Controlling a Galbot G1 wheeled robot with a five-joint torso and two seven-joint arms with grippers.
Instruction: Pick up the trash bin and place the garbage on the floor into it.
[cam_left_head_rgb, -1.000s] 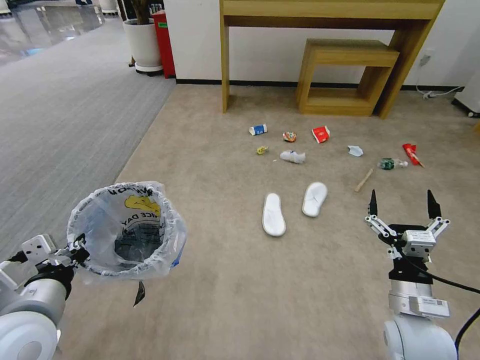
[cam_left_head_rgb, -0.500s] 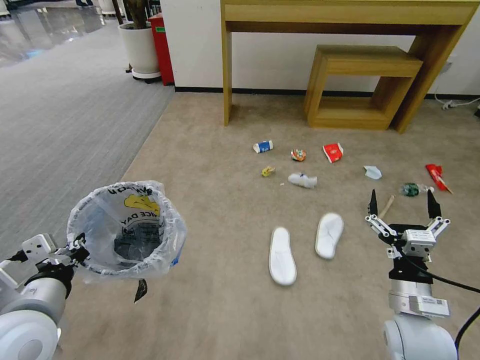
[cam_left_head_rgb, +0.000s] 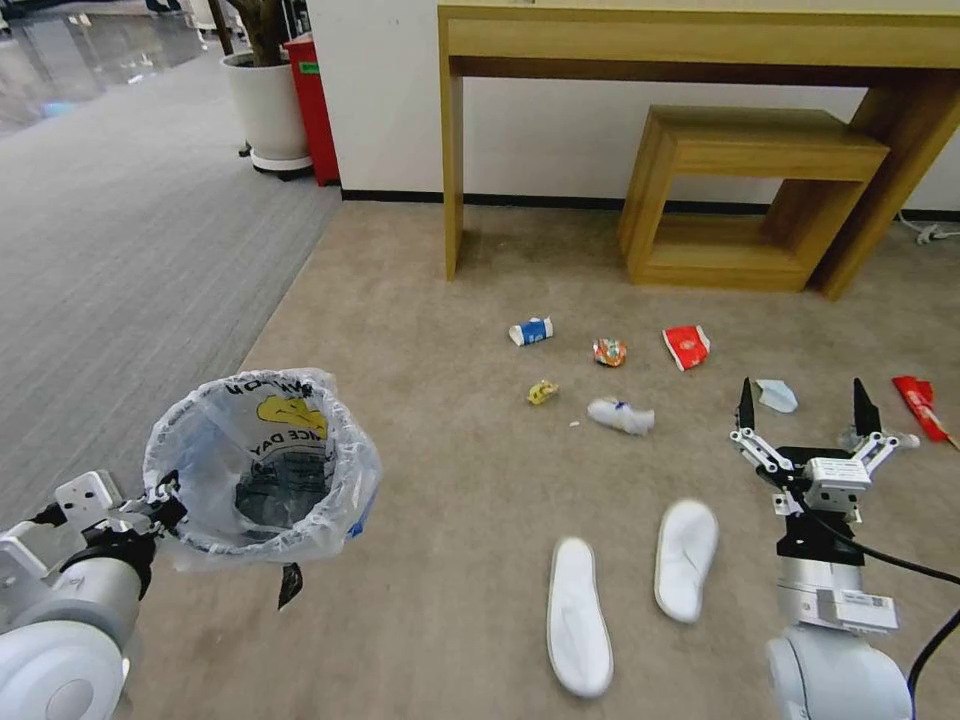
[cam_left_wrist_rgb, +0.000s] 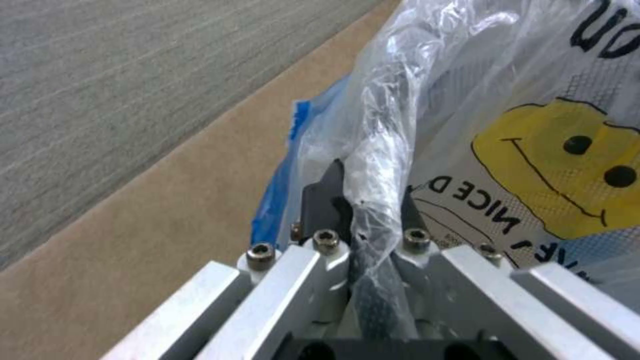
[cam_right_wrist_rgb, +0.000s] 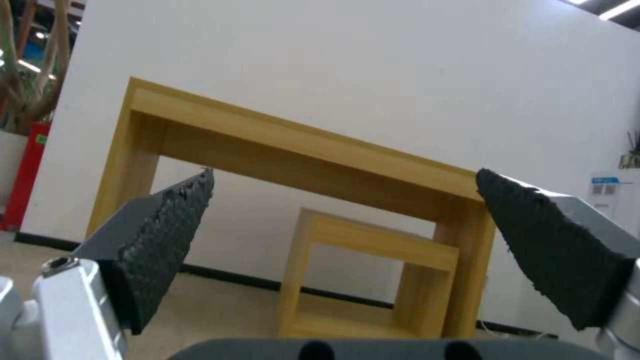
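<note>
My left claw (cam_left_head_rgb: 160, 497) grips the bin (cam_left_head_rgb: 262, 465) by its crinkly rim; right claw (cam_left_head_rgb: 808, 408) hangs released. The slippers (cam_left_head_rgb: 580, 615) look soft, light; I'd pinch an edge.

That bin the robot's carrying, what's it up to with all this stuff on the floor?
The left gripper is clamped on the rim of the trash bin, holding it off the floor. The right gripper is open and empty, raised above the carpet. The garbage, including two white slippers and a red paper box, lies ahead.
</note>
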